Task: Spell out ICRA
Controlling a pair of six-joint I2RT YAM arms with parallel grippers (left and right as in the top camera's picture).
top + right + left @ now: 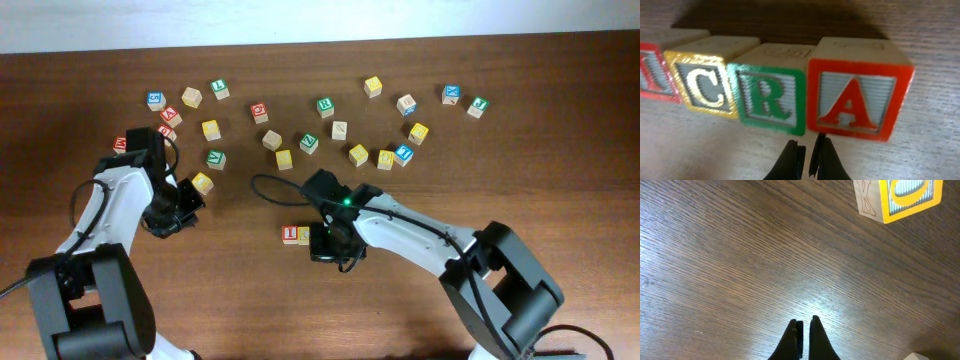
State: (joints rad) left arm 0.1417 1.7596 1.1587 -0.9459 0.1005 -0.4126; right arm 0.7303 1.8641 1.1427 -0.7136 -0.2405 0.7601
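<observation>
Just in front of the A block (855,97), the right fingers (824,155) are seen almost closed, with nothing held. The spelling is judged done: leftward from the A block, the R block (769,97), C block (702,87) and I block (650,75) are lined up side by side on the counter (930,145). Only a retreat that leaves the A block unnudged is called for. Well away from the A block, the left fingers (816,335) are closed and empty near a yellow block (905,195). Loose blocks (340,130) are scattered beyond.
</observation>
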